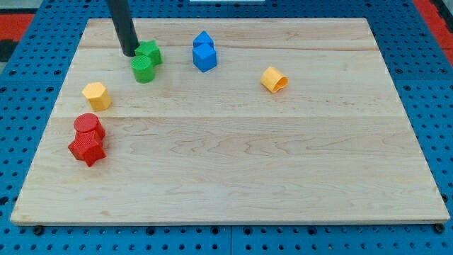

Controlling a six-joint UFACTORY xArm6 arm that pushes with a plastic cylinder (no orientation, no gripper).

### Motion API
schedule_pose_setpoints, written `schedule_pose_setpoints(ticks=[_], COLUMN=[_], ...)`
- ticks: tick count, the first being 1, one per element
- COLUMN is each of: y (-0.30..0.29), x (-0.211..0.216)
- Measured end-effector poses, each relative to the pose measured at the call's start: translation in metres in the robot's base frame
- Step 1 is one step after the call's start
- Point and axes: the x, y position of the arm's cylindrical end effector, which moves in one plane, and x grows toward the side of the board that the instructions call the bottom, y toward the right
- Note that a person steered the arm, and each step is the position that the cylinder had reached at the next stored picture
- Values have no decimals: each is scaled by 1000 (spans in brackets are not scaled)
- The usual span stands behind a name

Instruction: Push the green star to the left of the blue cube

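The green star [151,52] lies near the view's top left, touching a green cylinder [143,70] just below it. My tip [130,53] stands right against the star's left side. The blue cube [205,59] lies to the right of the star, with a gap of bare wood between them. A second blue block [203,40] touches the cube's top side. The star is to the left of the blue cube, at about the same height in the view.
A yellow block [96,95] lies at the left. A red cylinder [88,125] and a red star [87,149] touch each other below it. Another yellow block [274,79] lies right of centre. The wooden board [248,170] rests on a blue pegboard.
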Motion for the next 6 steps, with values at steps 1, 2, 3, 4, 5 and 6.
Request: schedule_pose_setpoints(ticks=[1,2,3,4,5,6], y=[19,32,42,49,36,1], x=[7,17,28,36,34,34])
